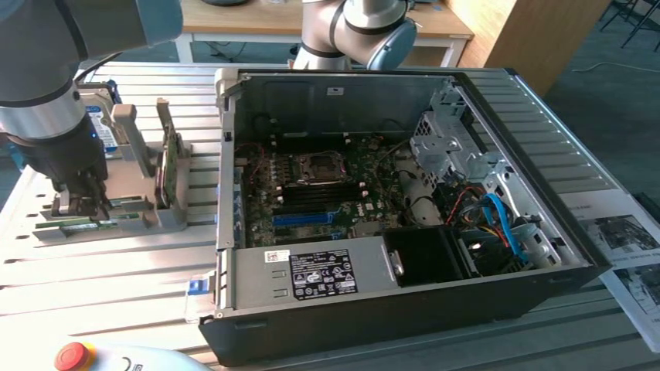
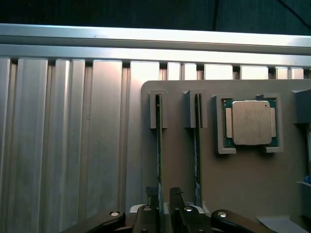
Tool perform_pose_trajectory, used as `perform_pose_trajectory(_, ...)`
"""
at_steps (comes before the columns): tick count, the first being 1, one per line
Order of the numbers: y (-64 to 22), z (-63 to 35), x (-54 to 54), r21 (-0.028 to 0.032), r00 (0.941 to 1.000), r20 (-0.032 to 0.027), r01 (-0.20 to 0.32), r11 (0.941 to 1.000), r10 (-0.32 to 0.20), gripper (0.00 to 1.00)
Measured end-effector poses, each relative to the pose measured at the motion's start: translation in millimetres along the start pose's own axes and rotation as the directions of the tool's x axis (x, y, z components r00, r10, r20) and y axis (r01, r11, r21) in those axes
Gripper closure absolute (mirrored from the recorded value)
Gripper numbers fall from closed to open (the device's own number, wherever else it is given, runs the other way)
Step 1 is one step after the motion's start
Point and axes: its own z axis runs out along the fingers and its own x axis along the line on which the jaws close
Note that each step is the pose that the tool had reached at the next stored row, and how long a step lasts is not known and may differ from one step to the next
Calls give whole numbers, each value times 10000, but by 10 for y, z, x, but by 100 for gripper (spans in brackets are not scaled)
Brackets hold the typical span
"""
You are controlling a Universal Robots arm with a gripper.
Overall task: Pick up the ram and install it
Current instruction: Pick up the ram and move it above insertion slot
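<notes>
The ram [image 2: 159, 145] is a thin green stick standing on edge in a slot of a grey holder [image 2: 243, 184]. A second, similar stick [image 2: 198, 145] stands in the slot beside it. My gripper [image 2: 163, 194] is down over the middle of the first stick, with one finger on each side and a small gap showing, so it is open. In the exterior view the gripper [image 1: 80, 207] is low over the holder [image 1: 154, 209] on the left of the table, with the green ram [image 1: 77, 226] just under it.
A processor chip [image 2: 250, 122] lies in a recess of the holder. An open computer case [image 1: 413, 309] fills the middle of the table, its motherboard [image 1: 320, 193] and blue slot [image 1: 304, 219] exposed. A hard drive [image 1: 100, 124] stands behind the holder. A red stop button [image 1: 73, 355] is nearest the camera.
</notes>
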Motion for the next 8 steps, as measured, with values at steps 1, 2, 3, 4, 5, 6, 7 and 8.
perform_pose_trajectory(1,0,0,0,0,10000,-1,0,10000,0,76)
perform_pose_trajectory(2,0,0,0,0,10000,-1,0,10000,0,76)
perform_pose_trajectory(3,0,0,0,0,10000,-1,0,10000,0,76)
perform_pose_trajectory(4,0,0,0,-1,10000,-1,1,10000,-1,76)
perform_pose_trajectory(5,0,0,-1,-1,10000,-1,12,10000,-12,76)
perform_pose_trajectory(6,0,1,0,-1,10000,-3,40,10000,-40,76)
perform_pose_trajectory(7,0,1,0,-2,10000,-5,78,10000,-78,76)
perform_pose_trajectory(8,0,1,0,-3,9999,-7,118,9999,-118,76)
